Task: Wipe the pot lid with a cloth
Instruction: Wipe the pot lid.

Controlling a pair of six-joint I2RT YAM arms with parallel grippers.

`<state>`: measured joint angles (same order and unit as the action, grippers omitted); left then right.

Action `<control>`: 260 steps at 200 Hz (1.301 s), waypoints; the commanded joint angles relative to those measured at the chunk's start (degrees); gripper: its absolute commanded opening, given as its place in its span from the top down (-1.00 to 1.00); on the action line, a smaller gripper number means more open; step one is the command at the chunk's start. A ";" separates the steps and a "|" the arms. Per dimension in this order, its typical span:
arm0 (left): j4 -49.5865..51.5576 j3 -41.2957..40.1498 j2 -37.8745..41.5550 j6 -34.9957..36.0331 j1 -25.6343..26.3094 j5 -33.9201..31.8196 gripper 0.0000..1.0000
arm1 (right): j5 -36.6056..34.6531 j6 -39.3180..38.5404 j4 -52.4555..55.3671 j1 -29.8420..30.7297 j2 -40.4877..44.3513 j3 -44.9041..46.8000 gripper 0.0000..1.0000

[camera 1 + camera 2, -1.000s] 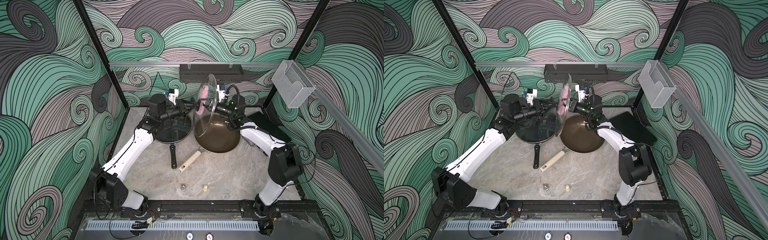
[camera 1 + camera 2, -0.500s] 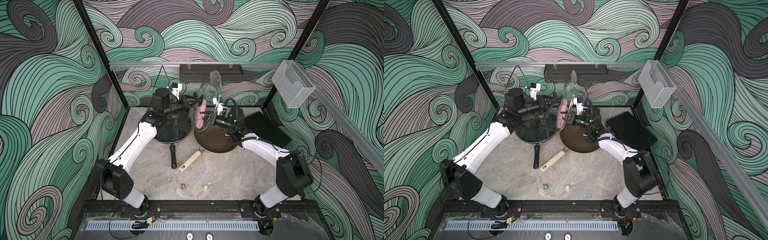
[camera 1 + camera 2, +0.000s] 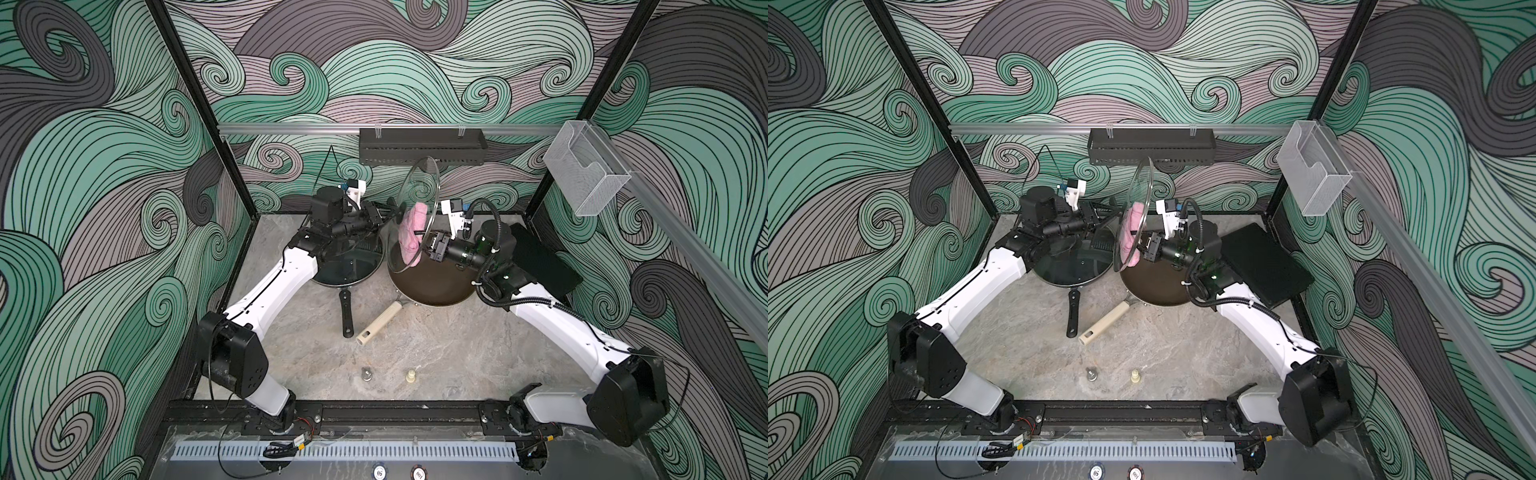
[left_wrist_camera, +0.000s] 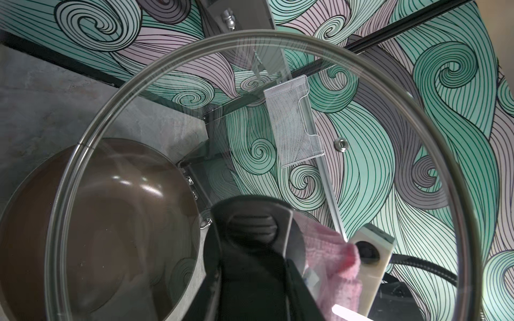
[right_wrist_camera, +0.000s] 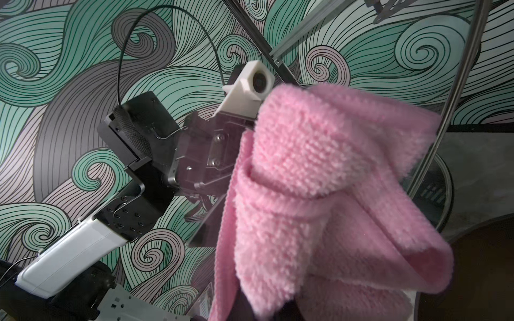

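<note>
Top views: left pincer point(image 3: 388, 212) holds the glass pot lid point(image 3: 419, 183) upright; right pincer point(image 3: 422, 237) squeezes the pink cloth point(image 3: 409, 224), maybe touching it.

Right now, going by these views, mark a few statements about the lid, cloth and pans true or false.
The left gripper holds the glass lid on edge by its knob. True.
The pink cloth lies in the brown pan. False: the right gripper holds it up against the lid.
The brown pan is uncovered. True.
The brown pan's handle is black. False: it is beige; the dark pan has the black one.
</note>
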<state>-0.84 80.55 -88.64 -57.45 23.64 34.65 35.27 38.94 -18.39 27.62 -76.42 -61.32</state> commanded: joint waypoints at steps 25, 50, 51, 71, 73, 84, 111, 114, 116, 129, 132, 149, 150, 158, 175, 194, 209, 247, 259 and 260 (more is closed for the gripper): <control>-7.84 -0.80 6.73 -0.13 1.49 3.24 1.00 | 1.46 -2.77 -3.77 -1.76 -3.87 -8.06 1.00; -8.98 -1.06 9.09 -1.89 1.72 5.58 1.00 | 1.55 -2.51 -3.94 -2.39 -8.38 -12.06 1.00; -9.08 -1.08 9.14 -1.88 1.70 5.68 1.00 | 1.56 -2.44 -3.98 -2.43 -8.61 -12.24 1.00; -9.79 -0.76 10.14 -2.68 1.85 6.35 1.00 | 2.16 -1.38 -5.30 -2.57 -12.50 -14.73 1.00; -9.88 -0.75 10.22 -2.78 1.89 6.43 1.00 | 2.30 -1.29 -5.40 -2.57 -12.93 -15.04 1.00; -10.51 -0.51 10.68 -3.33 1.94 6.81 1.00 | 2.86 -0.65 -6.06 -2.57 -14.96 -16.09 1.00; -11.00 0.35 11.44 -4.07 1.94 7.41 1.00 | 3.81 1.64 -8.27 -2.47 -18.22 -16.73 1.00; -11.04 0.51 11.57 -4.14 1.94 7.29 1.00 | 3.96 1.96 -8.81 -2.43 -18.50 -16.54 1.00; -11.07 0.55 11.56 -4.09 1.94 7.27 1.00 | 3.94 2.25 -9.17 -2.38 -18.56 -16.39 1.00; -11.28 0.89 11.71 -4.07 1.94 6.96 1.00 | 4.36 3.90 -11.38 -2.28 -19.31 -15.09 1.00; -11.35 1.05 11.66 -4.03 1.94 6.82 1.00 | 4.46 4.17 -11.82 -2.27 -19.36 -14.74 1.00; -11.13 2.06 11.43 -3.29 1.94 6.07 1.00 | 4.99 6.09 -14.12 -1.77 -19.73 -12.61 1.00; -11.08 2.06 11.45 -3.20 1.94 6.01 1.00 | 5.03 6.25 -14.39 -1.73 -19.73 -12.51 1.00; -10.47 2.32 11.24 -2.40 1.94 5.25 1.00 | 5.69 7.54 -16.12 -1.51 -19.70 -11.33 1.00; -9.73 2.52 10.71 -1.26 1.94 3.19 1.00 | 6.39 9.46 -18.71 -0.66 -19.05 -8.78 1.00; -9.91 2.80 9.22 -0.56 1.94 1.68 1.00 | 6.40 9.43 -19.10 0.92 -17.17 -5.66 1.00; -9.86 3.19 7.85 -0.13 1.94 0.59 1.00 | 6.00 9.40 -19.09 2.14 -15.01 -3.19 1.00; -9.78 3.59 3.86 0.65 1.75 -0.92 1.00 | 4.76 8.91 -18.33 3.52 -7.49 2.36 1.00; -9.76 3.26 3.28 0.54 1.60 -0.83 1.00 | 4.20 7.71 -16.61 3.58 -4.53 3.78 1.00; -9.73 3.23 3.25 0.52 1.59 -0.78 1.00 | 4.11 7.59 -16.42 3.58 -4.22 3.90 1.00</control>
<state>-0.43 79.53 -84.79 -57.93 24.47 33.34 37.43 47.20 -33.04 29.15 -87.48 -58.35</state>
